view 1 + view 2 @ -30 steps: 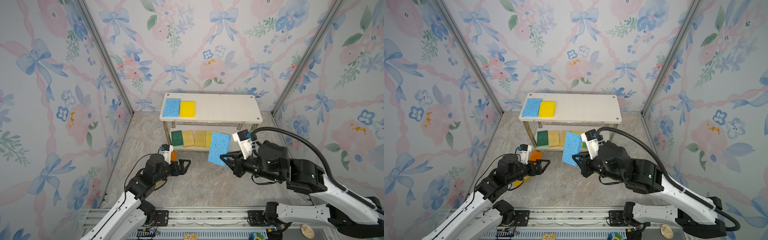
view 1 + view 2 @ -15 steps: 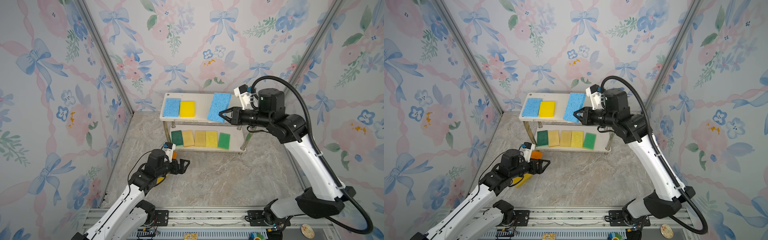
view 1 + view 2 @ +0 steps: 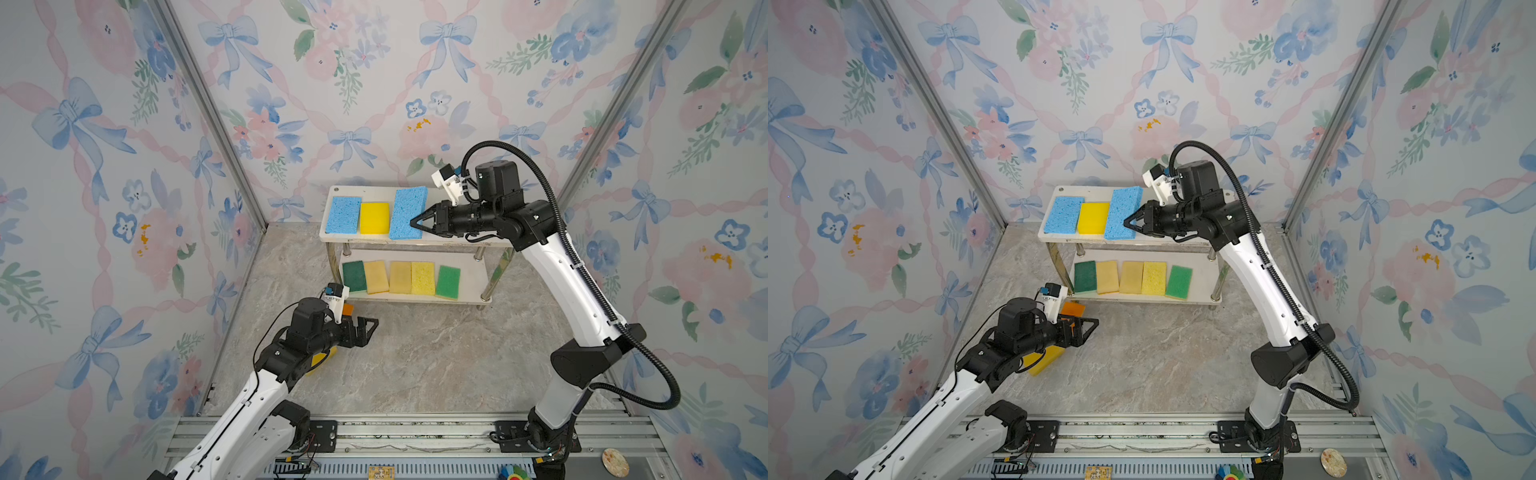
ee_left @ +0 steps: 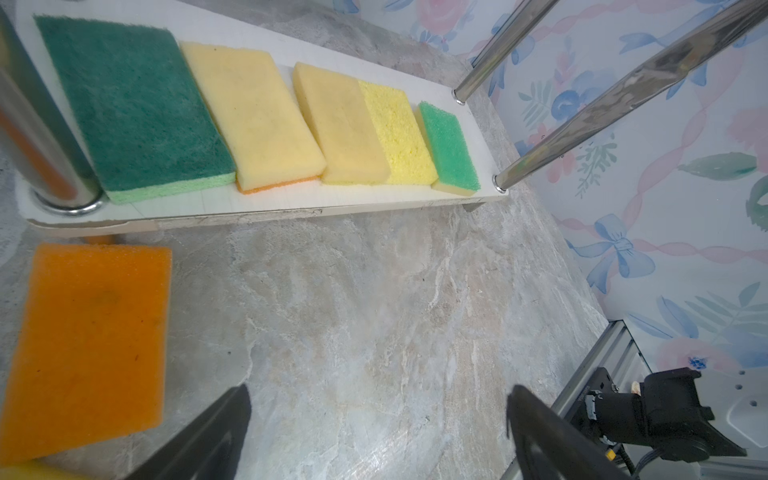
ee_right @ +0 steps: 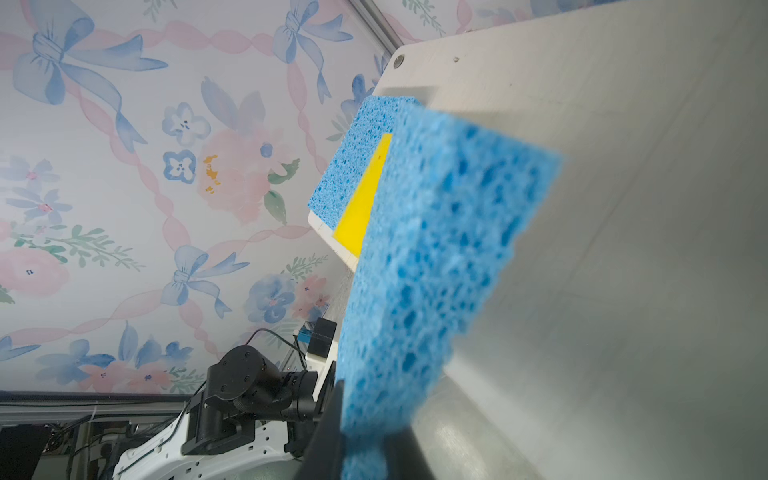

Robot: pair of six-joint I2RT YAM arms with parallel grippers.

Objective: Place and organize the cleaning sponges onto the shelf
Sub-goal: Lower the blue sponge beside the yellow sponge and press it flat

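Hanging over the shelf, the blue sponge seems tilted against the yellow sponge; released so, it may overlap or slide off. Right tool pinches its edge; left tool gapes empty by the orange sponge.

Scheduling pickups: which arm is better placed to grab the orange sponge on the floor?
Left: the left fingers, open, hover beside the orange sponge; the right fingers hold a blue sponge over the shelf.
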